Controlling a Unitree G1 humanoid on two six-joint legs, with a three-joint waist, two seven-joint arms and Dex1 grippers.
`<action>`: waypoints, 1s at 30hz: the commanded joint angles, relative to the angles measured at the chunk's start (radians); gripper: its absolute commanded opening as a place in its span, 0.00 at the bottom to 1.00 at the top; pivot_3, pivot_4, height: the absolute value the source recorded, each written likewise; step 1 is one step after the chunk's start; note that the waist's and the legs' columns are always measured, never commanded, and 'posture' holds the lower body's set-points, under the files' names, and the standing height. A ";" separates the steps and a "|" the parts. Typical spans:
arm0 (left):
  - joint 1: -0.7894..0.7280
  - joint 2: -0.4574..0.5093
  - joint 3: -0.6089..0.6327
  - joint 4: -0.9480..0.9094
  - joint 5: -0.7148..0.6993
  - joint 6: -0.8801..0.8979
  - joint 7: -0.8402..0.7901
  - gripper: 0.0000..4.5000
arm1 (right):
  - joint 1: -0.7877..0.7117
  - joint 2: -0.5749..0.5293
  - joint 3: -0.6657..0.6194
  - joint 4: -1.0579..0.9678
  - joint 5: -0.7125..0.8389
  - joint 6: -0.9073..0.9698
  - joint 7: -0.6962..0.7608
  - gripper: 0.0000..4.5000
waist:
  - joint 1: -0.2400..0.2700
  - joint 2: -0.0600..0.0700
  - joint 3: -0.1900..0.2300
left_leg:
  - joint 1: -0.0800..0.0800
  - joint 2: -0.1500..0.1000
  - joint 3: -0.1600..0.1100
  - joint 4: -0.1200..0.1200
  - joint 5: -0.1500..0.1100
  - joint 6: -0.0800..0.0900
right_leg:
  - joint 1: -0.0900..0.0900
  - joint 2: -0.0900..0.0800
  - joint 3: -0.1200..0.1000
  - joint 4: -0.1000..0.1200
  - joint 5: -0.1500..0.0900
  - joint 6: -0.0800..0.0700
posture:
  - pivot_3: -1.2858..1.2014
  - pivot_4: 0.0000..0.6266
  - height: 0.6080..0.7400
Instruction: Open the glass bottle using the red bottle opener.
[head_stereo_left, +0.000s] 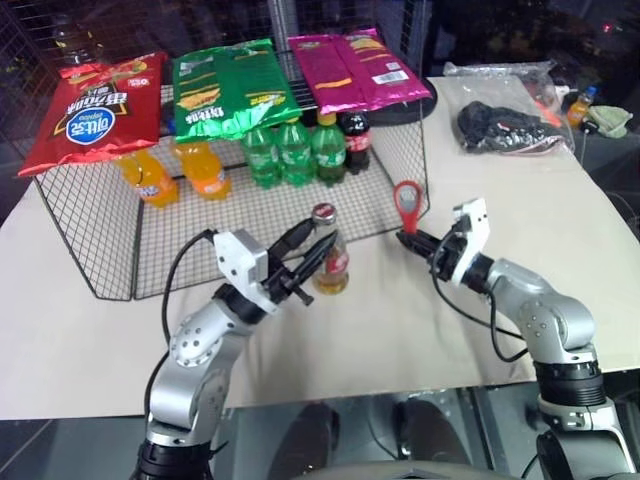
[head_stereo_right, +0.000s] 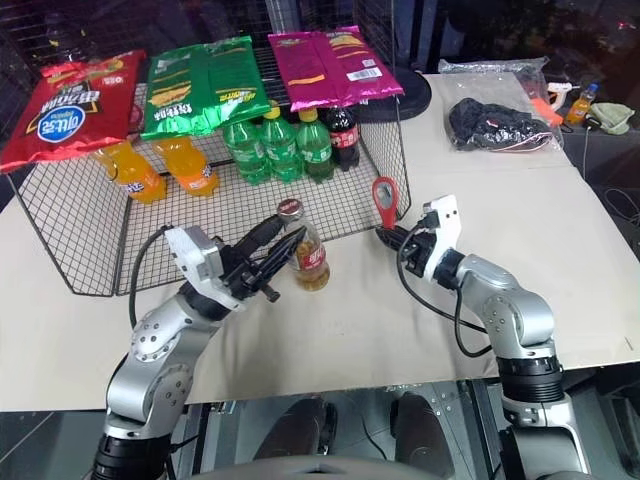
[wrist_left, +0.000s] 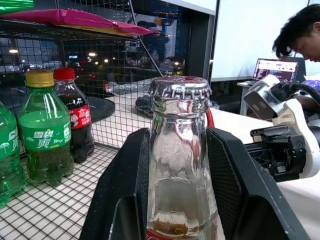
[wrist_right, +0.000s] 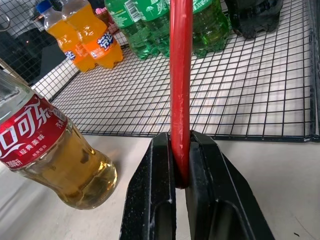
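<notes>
- The glass bottle (head_stereo_left: 331, 255) stands upright on the tabletop (head_stereo_left: 400, 330) at centre frame, just in front of the wire rack (head_stereo_left: 250, 210), crown cap (wrist_left: 181, 88) still seated.
- My left gripper (head_stereo_left: 312, 262) straddles the bottle's neck; in the left wrist view both fingers (wrist_left: 125, 180) lie against the glass, so I read it as pinching the bottle.
- My right gripper (head_stereo_left: 415, 240), right of centre, is pressed together on the handle of the red bottle opener (head_stereo_left: 407, 203), ring head pointing up and standing apart from the cap.
- Step in hand, as I judge it: bring the ring over the cap.
- To do it well, I keep the left grip firm below the cap, leaving the cap edge free.
- I seat the metal insert under the crimped edge before levering.
- Risk: a levering load could tip the bottle or twist the thin handle in the grip.
</notes>
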 joint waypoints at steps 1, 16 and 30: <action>0.003 -0.003 -0.014 -0.017 -0.006 -0.010 -0.010 0.25 | -0.020 0.004 -0.004 -0.025 0.005 -0.016 0.006 0.00 | 0.000 0.000 0.000 | 0.000 0.000 0.000 0.000 0.000 0.000 | 0.000 0.000 0.000 0.000 0.000 0.000 | 0.52 0.24 1.00; 0.020 -0.069 -0.045 0.070 0.049 -0.131 -0.012 0.25 | -0.092 0.011 0.116 -0.143 -0.017 -0.033 0.037 0.00 | 0.000 0.000 0.000 | 0.000 0.000 -0.001 0.000 0.000 0.000 | 0.000 0.000 -0.001 0.000 0.000 0.000 | 0.52 0.24 1.00; -0.004 -0.096 -0.063 0.130 0.078 -0.192 -0.008 0.25 | -0.064 -0.023 0.299 -0.080 -0.405 -0.539 0.077 0.00 | 0.000 0.000 0.000 | 0.001 0.000 -0.001 0.001 0.000 0.000 | 0.001 0.000 -0.001 0.000 0.000 0.000 | 0.52 0.24 1.00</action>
